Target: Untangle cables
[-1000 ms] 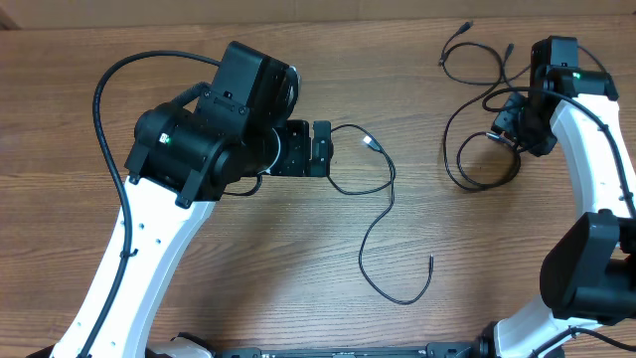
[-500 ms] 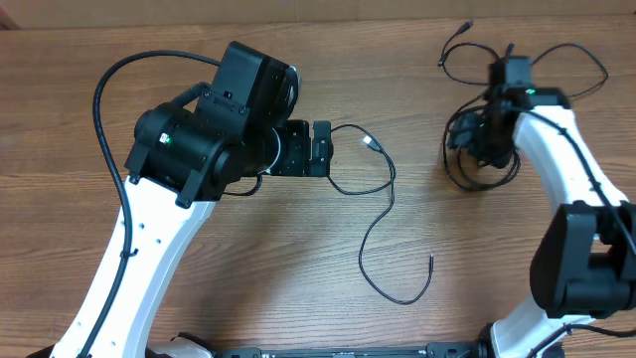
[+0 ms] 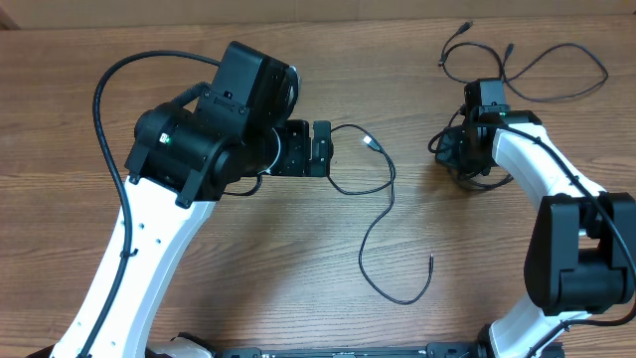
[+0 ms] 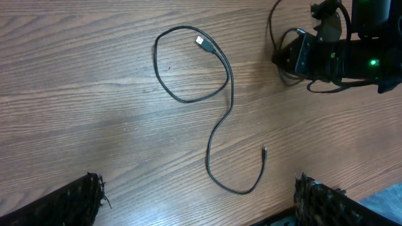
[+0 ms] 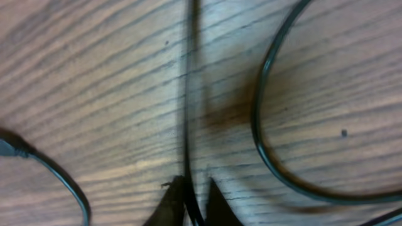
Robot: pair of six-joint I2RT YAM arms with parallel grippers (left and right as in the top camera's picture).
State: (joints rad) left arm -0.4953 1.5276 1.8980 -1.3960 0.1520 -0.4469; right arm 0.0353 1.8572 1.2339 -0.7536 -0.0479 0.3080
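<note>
One black cable (image 3: 360, 261) with a silvery-white tip (image 3: 371, 144) lies spread out mid-table; it also shows in the left wrist view (image 4: 232, 94). My left gripper (image 3: 322, 149) is open and empty beside its loop, with the fingers wide apart in the left wrist view (image 4: 198, 202). My right gripper (image 3: 444, 149) is low on the table at a small coil of black cables (image 3: 484, 180). In the right wrist view its fingertips (image 5: 190, 196) are shut on one thin black cable (image 5: 187, 113). Another strand (image 5: 257, 125) curves beside it.
A further thin black cable (image 3: 604, 76) lies looped at the far right, with plug ends (image 3: 465, 27) near the table's back edge. The left arm's thick black cable (image 3: 99, 109) arcs over the left of the table. The right arm (image 4: 352, 53) shows in the left wrist view.
My right gripper has moved left and slightly toward the front, coming down to the coil. The looped cable at the far right is now uncovered. The left arm has not moved.
</note>
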